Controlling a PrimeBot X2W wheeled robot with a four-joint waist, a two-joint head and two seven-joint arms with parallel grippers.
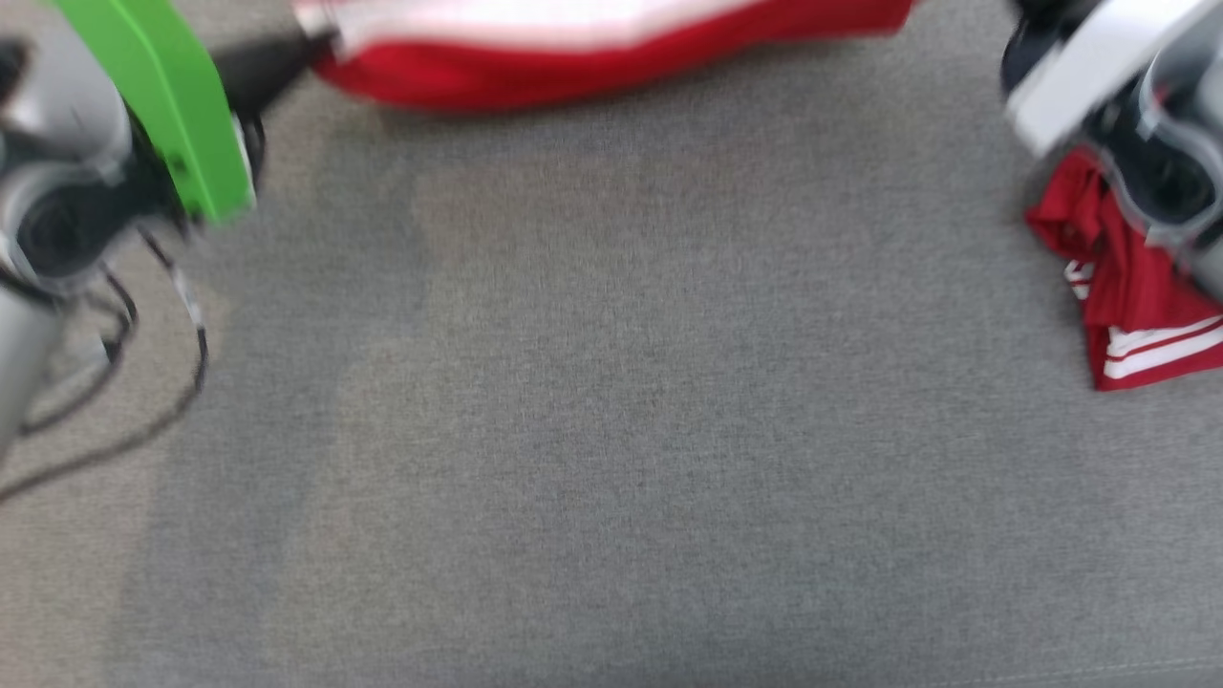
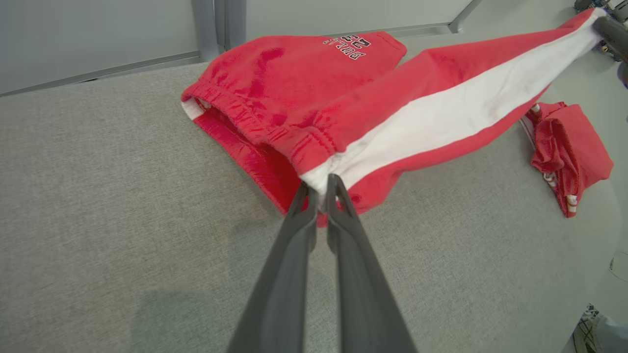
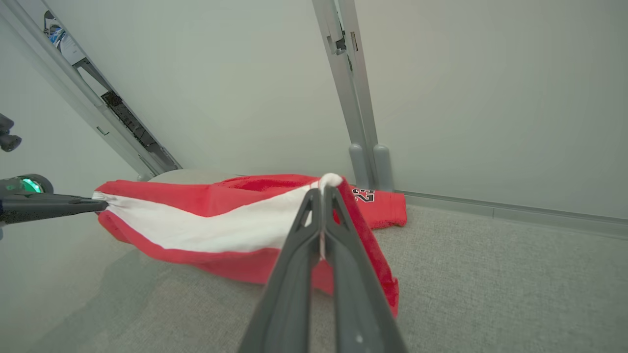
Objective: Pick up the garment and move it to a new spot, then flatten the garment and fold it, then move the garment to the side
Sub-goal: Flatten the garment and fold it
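The garment [image 1: 592, 57] is a pair of red shorts with a broad white side stripe and black lettering. It hangs stretched between both grippers, with its far part resting on the grey cloth table [image 1: 611, 430]. In the left wrist view my left gripper [image 2: 321, 189] is shut on the garment [image 2: 294, 88] at the waistband end of the white stripe. My right gripper [image 3: 324, 193] is shut on the other end of that stripe of the garment [image 3: 206, 225]. The left gripper [image 3: 95, 203] also shows at the left of the right wrist view, and in the head view its dark fingers [image 1: 287, 57] meet the cloth at the top left.
A second red piece of clothing with thin white stripes [image 1: 1137, 296] [image 2: 564, 147] lies crumpled at the table's right side, under my right arm [image 1: 1099, 76]. Grey wall panels and a post [image 3: 363, 162] stand close behind the table. Black cables [image 1: 182, 315] hang at the left.
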